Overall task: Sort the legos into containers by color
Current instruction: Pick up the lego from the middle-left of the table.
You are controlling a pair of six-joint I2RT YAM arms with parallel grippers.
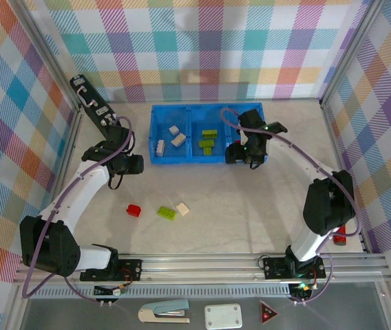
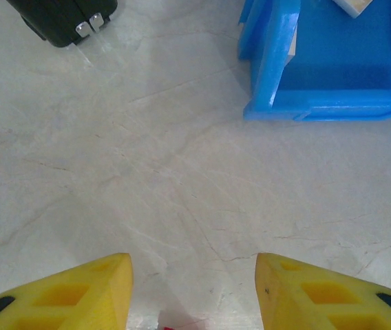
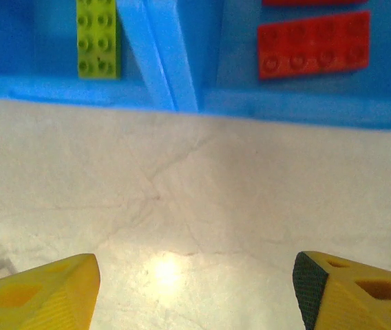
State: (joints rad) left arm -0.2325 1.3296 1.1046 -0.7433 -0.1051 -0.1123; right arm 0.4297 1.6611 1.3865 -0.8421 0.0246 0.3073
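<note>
Plainly, the risk lies with the three loose legos (image 1: pixel 166 213) in front of the blue tray (image 1: pixel 190 161). Green and cream lie almost touching, so jaws closing on one may shove the other. The red brick (image 1: pixel 134 210) sits further left. All are small, studded and glossy. The left gripper (image 2: pixel 192 289), near the tray's left corner, stands moderately open and empty. The right gripper (image 3: pixel 195 292), at the tray's right front wall, gapes wide, also empty.

The table (image 1: pixel 250 203) bears a blue tray (image 1: pixel 185 160), red brick (image 1: pixel 133 210), green brick (image 1: pixel 166 213), cream brick (image 1: pixel 182 208).
</note>
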